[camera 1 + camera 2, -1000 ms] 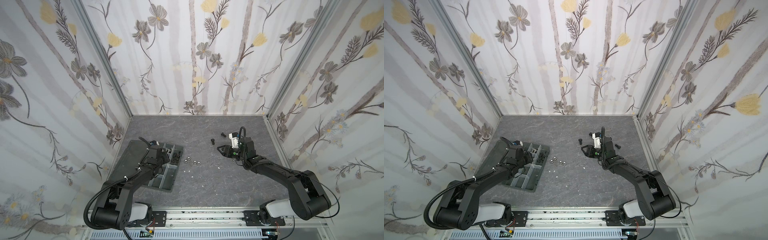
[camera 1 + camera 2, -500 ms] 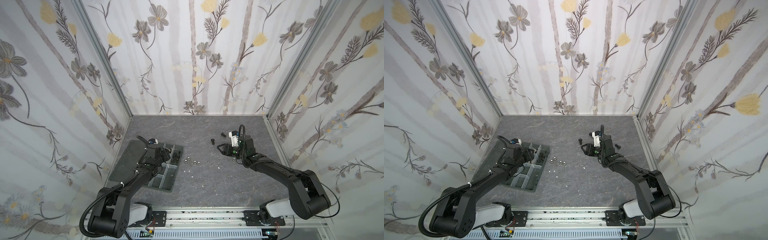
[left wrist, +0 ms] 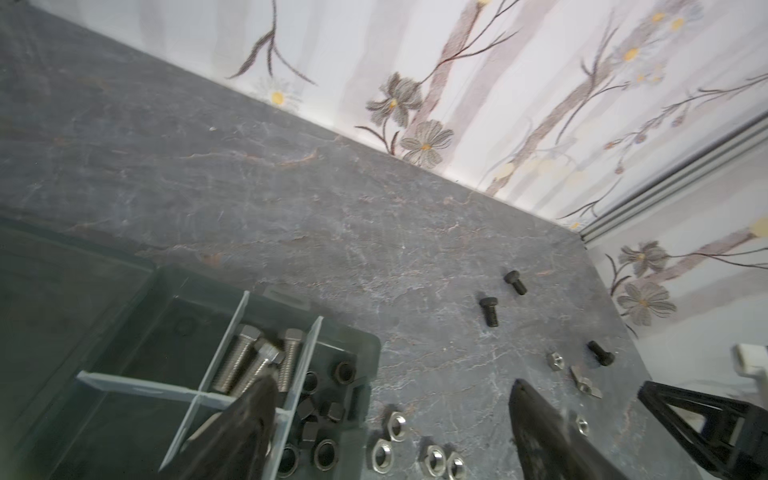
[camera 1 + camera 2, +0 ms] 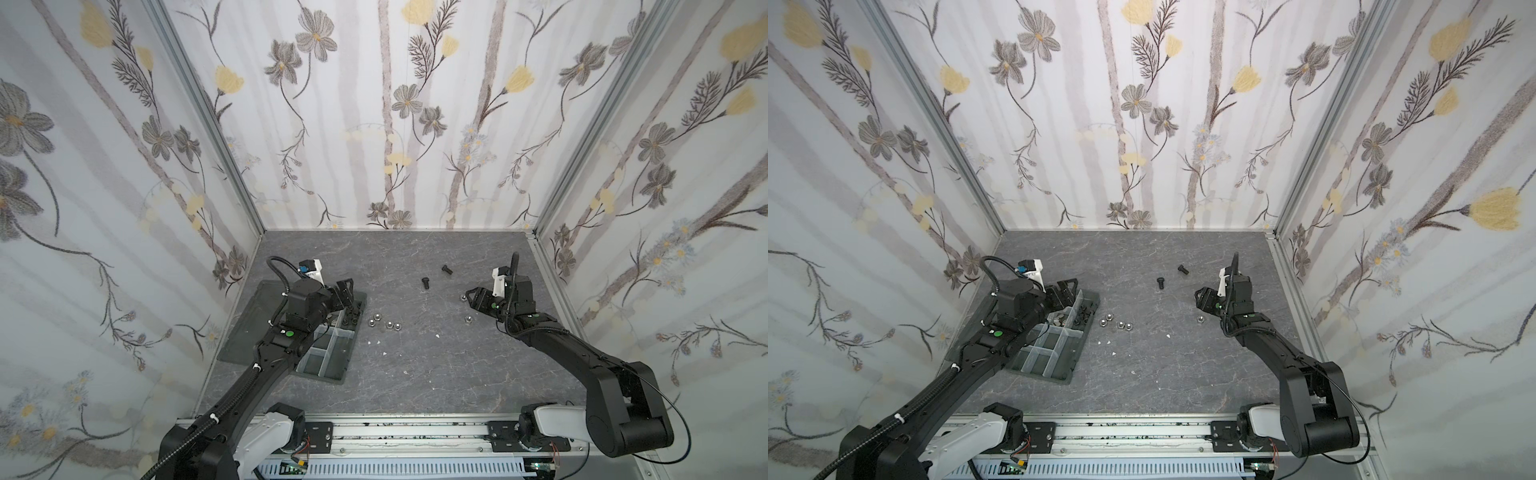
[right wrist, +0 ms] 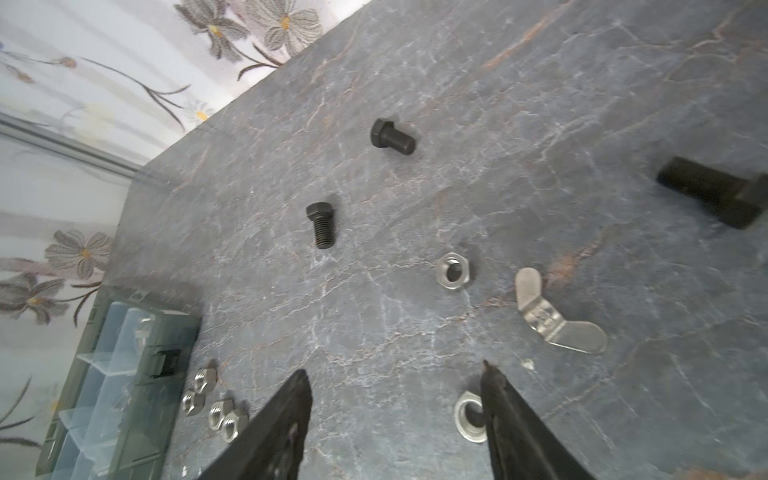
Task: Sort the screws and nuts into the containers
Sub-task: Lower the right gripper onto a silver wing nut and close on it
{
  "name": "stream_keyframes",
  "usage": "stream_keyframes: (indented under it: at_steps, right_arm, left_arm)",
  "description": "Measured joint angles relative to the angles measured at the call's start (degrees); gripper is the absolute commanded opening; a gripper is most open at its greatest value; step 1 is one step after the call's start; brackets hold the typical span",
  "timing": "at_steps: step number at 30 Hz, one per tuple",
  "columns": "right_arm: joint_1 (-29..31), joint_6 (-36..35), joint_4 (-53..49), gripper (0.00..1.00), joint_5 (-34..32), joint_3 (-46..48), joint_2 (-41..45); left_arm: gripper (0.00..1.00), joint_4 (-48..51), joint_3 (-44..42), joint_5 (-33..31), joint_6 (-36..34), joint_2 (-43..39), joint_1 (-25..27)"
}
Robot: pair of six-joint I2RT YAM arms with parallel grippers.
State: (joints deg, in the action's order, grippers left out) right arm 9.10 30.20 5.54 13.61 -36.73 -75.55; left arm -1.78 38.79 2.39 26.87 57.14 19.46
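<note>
Since a second ago the left claw [image 3: 391,384] has shifted to the far end of the tray [image 4: 324,376] and spread wide, holding nothing. Just beneath it, silver screws [image 3: 253,361] lie in one compartment and black nuts [image 3: 328,415] in the next. The right claw [image 5: 394,369] stands open and empty over the surface [image 5: 540,83]. One silver nut [image 5: 467,417] lies beside its finger, a wing nut [image 5: 552,316] nearby, and black screws [image 5: 320,224] lie ahead.

The black left arm stretches forward, its left gripper [image 3: 392,384] angled down, fingers [image 3: 249,419] spread wide and empty. The black right arm bends at the elbow and points inward, its right gripper [image 5: 395,370] low, fingers [image 5: 286,415] parted, holding nothing.
</note>
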Motion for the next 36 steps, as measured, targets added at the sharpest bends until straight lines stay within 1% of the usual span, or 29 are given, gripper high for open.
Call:
stream_keyframes:
  at_steps: [7, 17, 20, 26, 31, 36]
  right_arm:
    - [-3.28, 0.13, -0.2, 0.67, -0.66, -0.61, -4.42]
    - [-4.61, -0.9, 0.59, 0.67, -1.6, -5.11, -13.0]
    - [-4.66, -0.96, 0.26, 0.66, -1.62, -6.36, -15.3]
    - [-4.87, -1.44, 0.72, 0.63, -2.14, -9.73, -19.91]
    - [-4.83, -2.25, 0.37, 0.62, -2.1, -9.7, -21.24]
    - [-4.61, -2.67, 0.0, 0.57, -2.14, -9.53, -22.51]
  left_arm:
    - [0.97, 6.08, 6.03, 0.83, -1.7, -2.73, 3.04]
    - [1.0, 14.34, 12.63, 0.83, -7.8, -5.84, 3.32]
    - [1.0, 15.52, 12.2, 0.83, -8.87, -6.62, 3.41]
    - [1.0, 15.15, 7.39, -0.28, -9.14, -9.64, 3.48]
    - [1.0, 14.29, 5.66, -0.9, -9.51, -10.08, 3.04]
    - [1.0, 13.73, 5.03, -1.16, -10.03, -10.93, 2.54]
